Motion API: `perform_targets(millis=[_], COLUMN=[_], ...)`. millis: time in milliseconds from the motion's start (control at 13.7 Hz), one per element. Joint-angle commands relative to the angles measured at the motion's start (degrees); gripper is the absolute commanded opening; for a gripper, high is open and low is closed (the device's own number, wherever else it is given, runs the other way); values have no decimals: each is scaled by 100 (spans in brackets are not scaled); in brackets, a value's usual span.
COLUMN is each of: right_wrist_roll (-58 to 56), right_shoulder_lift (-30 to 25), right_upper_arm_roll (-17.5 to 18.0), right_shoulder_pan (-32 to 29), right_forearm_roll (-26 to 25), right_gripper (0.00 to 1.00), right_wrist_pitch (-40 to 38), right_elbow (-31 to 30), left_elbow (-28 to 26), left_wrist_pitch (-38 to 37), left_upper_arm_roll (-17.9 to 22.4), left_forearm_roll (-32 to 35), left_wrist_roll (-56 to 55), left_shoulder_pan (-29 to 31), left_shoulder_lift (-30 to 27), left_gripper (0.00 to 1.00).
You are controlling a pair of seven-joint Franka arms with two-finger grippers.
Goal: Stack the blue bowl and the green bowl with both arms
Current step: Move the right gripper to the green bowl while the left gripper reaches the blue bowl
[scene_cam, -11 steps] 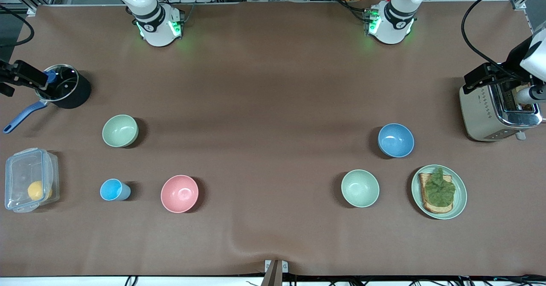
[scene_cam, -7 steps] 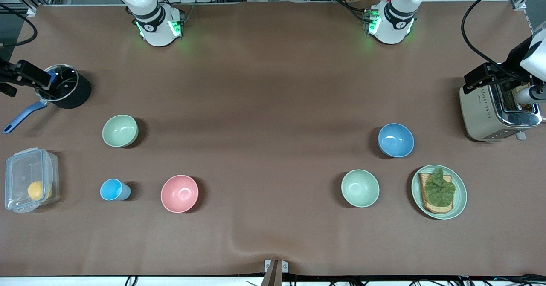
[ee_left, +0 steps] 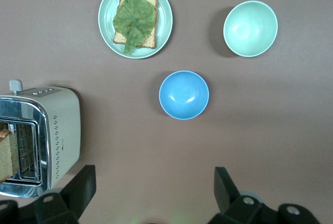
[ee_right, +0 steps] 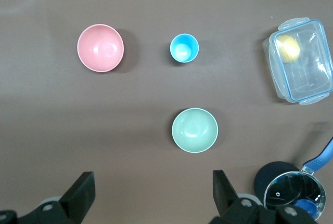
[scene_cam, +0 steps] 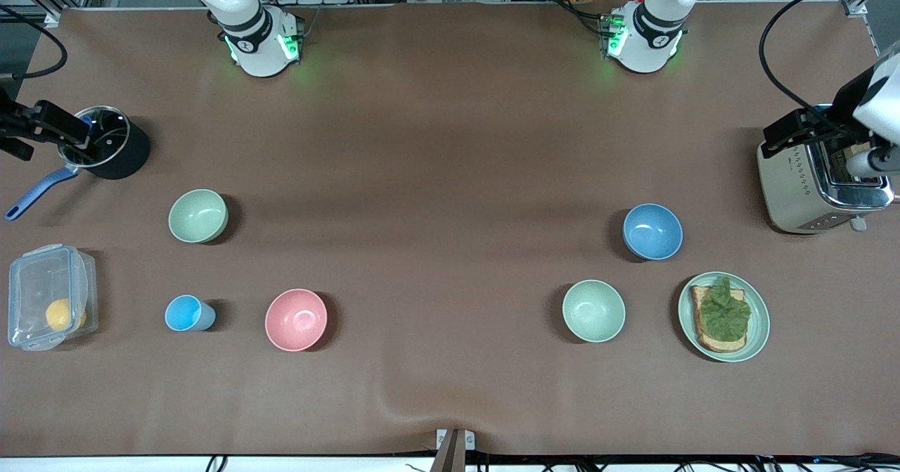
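The blue bowl (scene_cam: pixel 652 231) stands upright toward the left arm's end of the table; it also shows in the left wrist view (ee_left: pixel 183 94). The sage-green bowl (scene_cam: pixel 198 216) stands upright toward the right arm's end; it also shows in the right wrist view (ee_right: pixel 194 130). My left gripper (scene_cam: pixel 808 129) hangs high over the toaster, open and empty (ee_left: pixel 154 182). My right gripper (scene_cam: pixel 49 126) hangs high over the black pot, open and empty (ee_right: pixel 152 182). Both bowls are empty and far apart.
A paler mint bowl (scene_cam: pixel 593 310) and a green plate with toast and lettuce (scene_cam: pixel 724 316) lie nearer the camera than the blue bowl. A pink bowl (scene_cam: pixel 296 319), a light-blue cup (scene_cam: pixel 188 313), a clear box with a lemon (scene_cam: pixel 49 296), a pot (scene_cam: pixel 105 141) and a toaster (scene_cam: pixel 823 176) stand around.
Both hands have shifted slightly near the table's ends, staying high. No bowl has moved.
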Motion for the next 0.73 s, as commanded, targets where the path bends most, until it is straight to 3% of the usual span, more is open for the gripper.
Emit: perform_targets(millis=[0,438,657], right_wrist_roll=[18,-52,-53], right_shoulder_lift=[-41,-182,-165], right_upper_arm_roll=[-18,-27,-27], right_shoulder_pan=[-129,-296,-349], right_forearm_roll=[-102,-41,-41], right_gripper=[100,100,100], right_wrist_pitch=[182,1368,2535], right_elbow=[-298,-1844,-3047], left_elbow=[47,12,38], left_wrist_pitch=[-51,-51,-51], left_upper_arm_roll=[-3,40,58], left_forearm_roll=[112,112,50], left_wrist_roll=[-71,-88,-62], left_shoulder_pan=[-21,32,234], left_shoulder_lift=[201,491,579], left_gripper=[100,100,100])
